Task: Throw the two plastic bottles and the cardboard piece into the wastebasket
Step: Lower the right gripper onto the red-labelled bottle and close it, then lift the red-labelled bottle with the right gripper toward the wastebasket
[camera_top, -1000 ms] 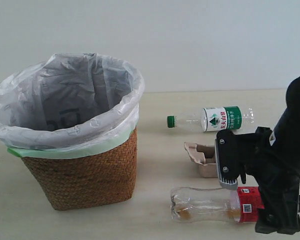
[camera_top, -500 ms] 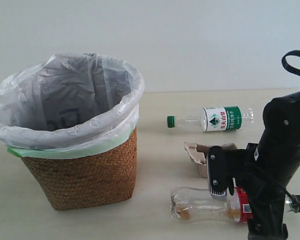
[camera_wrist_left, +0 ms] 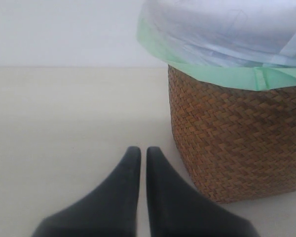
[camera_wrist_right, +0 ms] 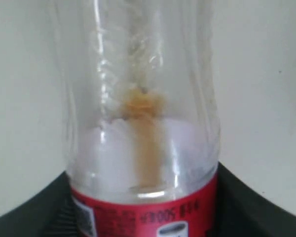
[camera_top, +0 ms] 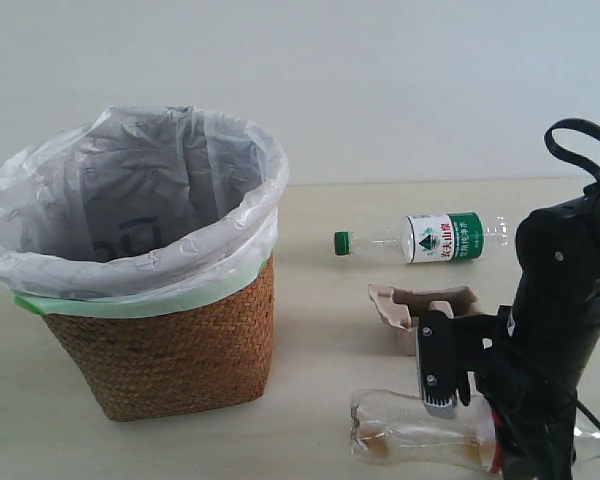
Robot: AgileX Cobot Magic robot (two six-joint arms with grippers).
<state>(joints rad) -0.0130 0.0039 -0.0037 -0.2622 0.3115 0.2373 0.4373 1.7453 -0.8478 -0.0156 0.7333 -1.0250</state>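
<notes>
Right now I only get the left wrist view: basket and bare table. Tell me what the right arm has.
Observer: The right fingers are shut on the red-label bottle, at its label end.
Operator: Give me the other bottle.
Observer: The green-cap bottle lies on its side on the table, cap toward the basket, untouched.
Operator: Now the cardboard.
Observer: The cardboard sits between the two bottles, partly hidden behind the right arm.
</notes>
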